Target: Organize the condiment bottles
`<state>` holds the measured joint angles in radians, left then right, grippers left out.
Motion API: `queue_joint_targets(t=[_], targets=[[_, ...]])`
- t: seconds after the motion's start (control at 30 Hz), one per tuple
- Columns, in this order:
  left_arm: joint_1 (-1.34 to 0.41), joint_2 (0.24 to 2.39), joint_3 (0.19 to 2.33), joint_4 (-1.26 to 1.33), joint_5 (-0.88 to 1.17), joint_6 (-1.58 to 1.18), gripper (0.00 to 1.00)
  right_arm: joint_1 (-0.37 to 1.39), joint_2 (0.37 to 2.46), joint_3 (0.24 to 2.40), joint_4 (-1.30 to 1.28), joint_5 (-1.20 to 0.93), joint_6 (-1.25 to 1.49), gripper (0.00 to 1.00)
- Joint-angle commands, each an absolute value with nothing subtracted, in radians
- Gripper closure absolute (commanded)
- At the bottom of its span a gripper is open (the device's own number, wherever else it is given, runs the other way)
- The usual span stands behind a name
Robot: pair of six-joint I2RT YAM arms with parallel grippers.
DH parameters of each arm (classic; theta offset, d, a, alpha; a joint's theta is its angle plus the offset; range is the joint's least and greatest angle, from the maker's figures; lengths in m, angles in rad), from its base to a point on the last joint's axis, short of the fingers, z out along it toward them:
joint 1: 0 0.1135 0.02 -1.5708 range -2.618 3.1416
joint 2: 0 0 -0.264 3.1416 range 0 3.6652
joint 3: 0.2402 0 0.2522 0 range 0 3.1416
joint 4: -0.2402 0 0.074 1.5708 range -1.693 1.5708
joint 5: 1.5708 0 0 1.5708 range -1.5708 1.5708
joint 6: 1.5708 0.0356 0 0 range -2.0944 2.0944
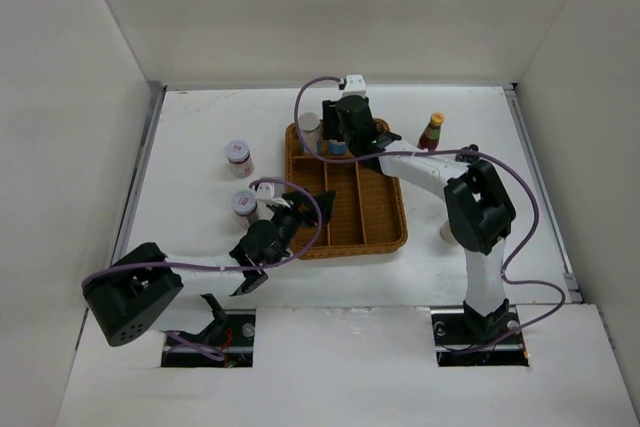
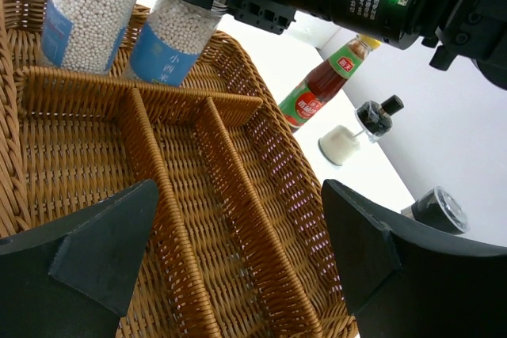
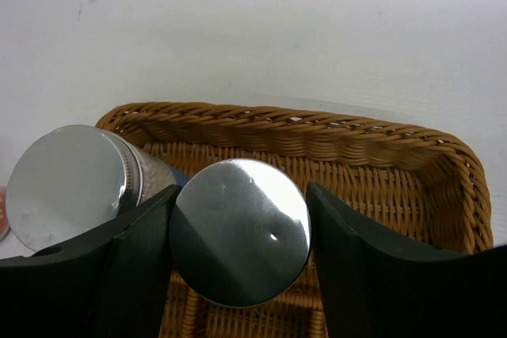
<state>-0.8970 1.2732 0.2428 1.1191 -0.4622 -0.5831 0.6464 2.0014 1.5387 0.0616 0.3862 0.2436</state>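
**Right tool** (image 3: 240, 213): opening around the silver-lidded jar (image 2: 176, 33), with one finger on each side of the lid. The jar's long axis is upright and runs straight down from the tool into the far cross compartment of the wicker tray (image 3: 317, 128). The views do not show whether the base is seated on the tray floor. Release probably depends on that contact, so confirm it before opening fully.

**Adjacent item:** a neighbouring jar (image 2: 83, 13), with the same white granules and blue label, stands just beside that jar toward the tray's far-left corner. Whether the two touch cannot be determined.

**Left tool** (image 2: 239, 219): wide and empty, positioned at the near-left edge of the tray. Its wrist view looks along the long lanes, which show no contents.

**Remaining containers:**
- A pale-lidded jar (image 1: 239, 157) and a second loose jar (image 1: 244, 204) stand on the worktop (image 1: 190, 127) left of the tray. The second is just beside the left tool, and both are nearer the left arm.
- The sauce bottle (image 1: 432, 132) stands upright to the right of the tray, nearer the right arm.
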Motion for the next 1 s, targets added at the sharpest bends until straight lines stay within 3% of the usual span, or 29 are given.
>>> queue_joint_targets(t=[0.0,0.13,0.27,0.6,0.97], targets=[[-0.892,1.272,0.245,1.183,-0.457,-0.574,0.15,0.657,1.977,1.52,0.129,0.394,0.291,0.28],[-0.892,1.27,0.245,1.183,-0.453,-0.574,0.15,0.659,1.928,1.502,0.127,0.42,0.287,0.08],[-0.897,1.261,0.245,1.183,-0.453,-0.574,0.15,0.659,1.815,1.485,0.114,0.422,0.264,0.01],[-0.9,1.266,0.245,1.183,-0.453,-0.574,0.15,0.441,1.459,1.209,0.1,0.529,0.244,0.0],[-0.895,1.275,0.252,1.183,-0.445,-0.575,0.15,0.297,1.54,1.157,0.075,0.539,0.219,0.01]])
